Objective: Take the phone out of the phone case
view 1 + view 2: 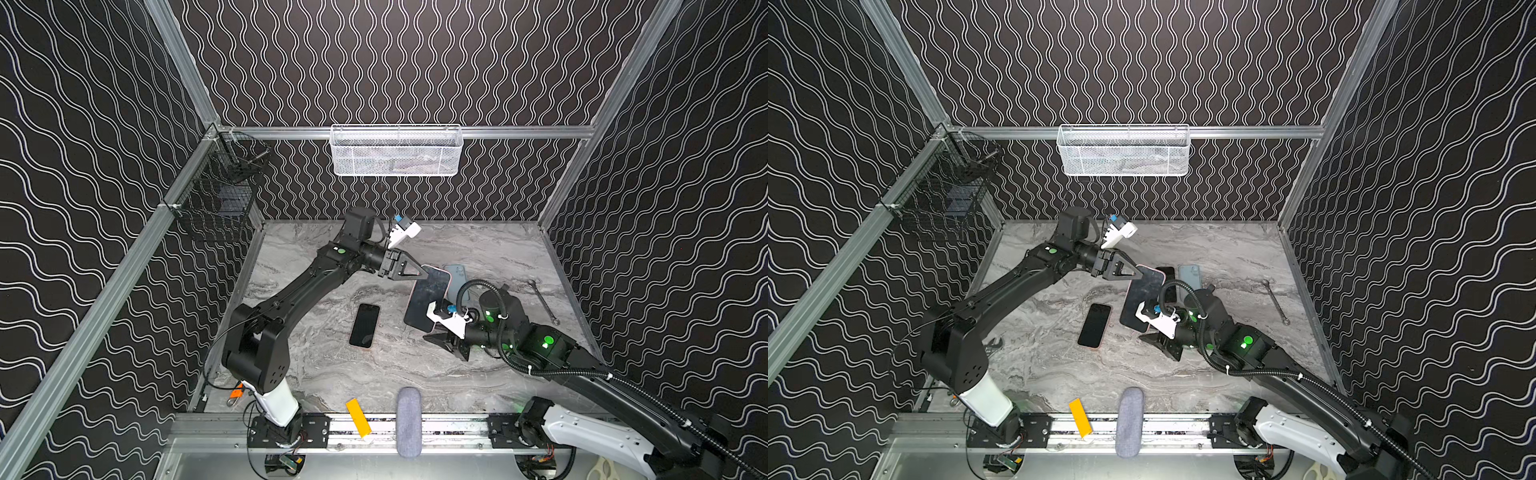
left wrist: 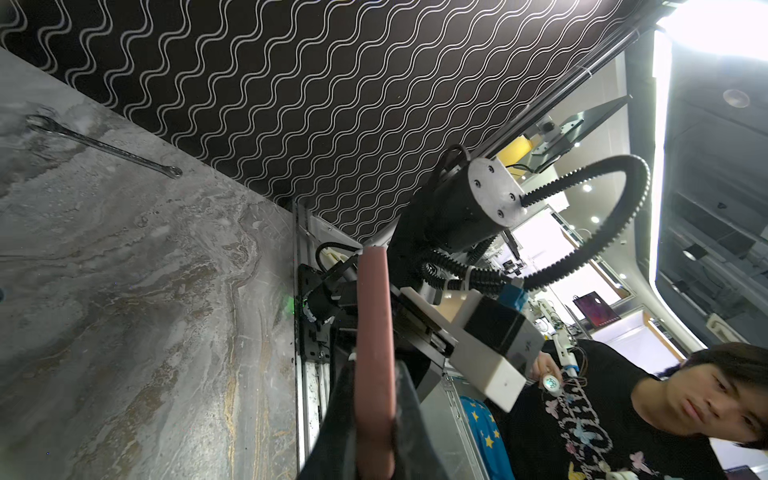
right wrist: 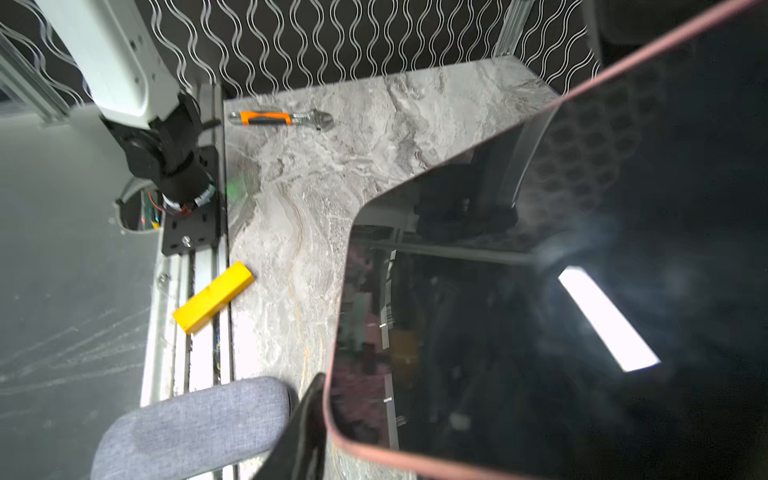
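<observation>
In both top views the left gripper [image 1: 424,272] [image 1: 1136,272] holds the phone [image 1: 426,301] [image 1: 1140,301] aloft by its far end. The right gripper [image 1: 440,341] [image 1: 1154,340] sits at the opposite end. Left wrist: closed fingers [image 2: 409,419] pinch the pink case [image 2: 374,353]. Right wrist: one finger [image 3: 303,432] lies just beside the case's rim; the gripper is opening.

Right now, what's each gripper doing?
left gripper: shut on the far edge of the pink-cased phone.
right gripper: at the phone's near end, one finger beside its edge; opening.

Marble table [image 1: 332,374]; black phone [image 1: 365,325] flat mid-table; spanner [image 1: 543,301] near right edge.
</observation>
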